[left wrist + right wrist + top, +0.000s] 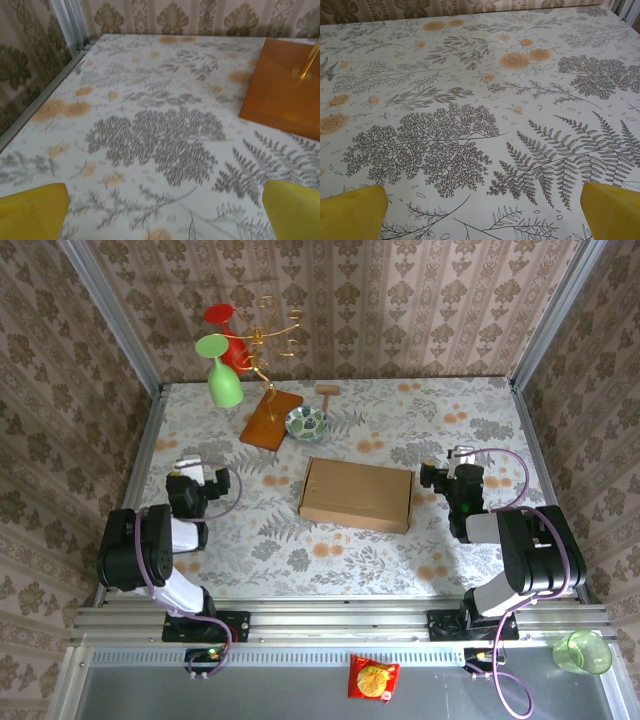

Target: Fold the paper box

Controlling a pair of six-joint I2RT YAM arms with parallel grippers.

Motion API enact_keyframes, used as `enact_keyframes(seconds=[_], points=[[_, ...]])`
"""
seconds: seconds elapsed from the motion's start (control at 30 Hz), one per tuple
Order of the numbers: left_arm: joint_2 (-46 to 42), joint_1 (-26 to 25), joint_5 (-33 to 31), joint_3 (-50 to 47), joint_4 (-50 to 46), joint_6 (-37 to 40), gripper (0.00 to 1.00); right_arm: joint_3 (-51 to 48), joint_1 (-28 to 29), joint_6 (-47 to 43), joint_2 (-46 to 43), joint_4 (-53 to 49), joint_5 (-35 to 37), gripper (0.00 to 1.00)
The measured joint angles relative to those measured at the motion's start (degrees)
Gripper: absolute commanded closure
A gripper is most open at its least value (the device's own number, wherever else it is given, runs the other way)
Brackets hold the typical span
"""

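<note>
The paper box [357, 494] lies flat and closed in the middle of the table, a plain tan cardboard rectangle. My left gripper [188, 466] is in motion above the table off to its left, well apart from it, open with nothing between its yellow fingertips [32, 210]. My right gripper [460, 459] sits just off the box's right edge, also open and empty, its yellow fingertips [612, 210] wide over bare patterned cloth.
A reddish-brown wooden board [271, 419] with a gold wire stand [268, 335] holding red and green glasses [222, 380] stands at the back left, beside a small patterned bowl [305, 421]. The board's corner [282, 87] shows ahead of my left gripper. Metal frame rails border the table.
</note>
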Motion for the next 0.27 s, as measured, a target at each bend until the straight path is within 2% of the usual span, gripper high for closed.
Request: enact_keyframes(seconds=[0.27], points=[[-0.15,-0.31,0.52,0.42,-2.01,0.26,0.00,0.00,0.04,-0.11,0.00,0.00,0.00,0.00]])
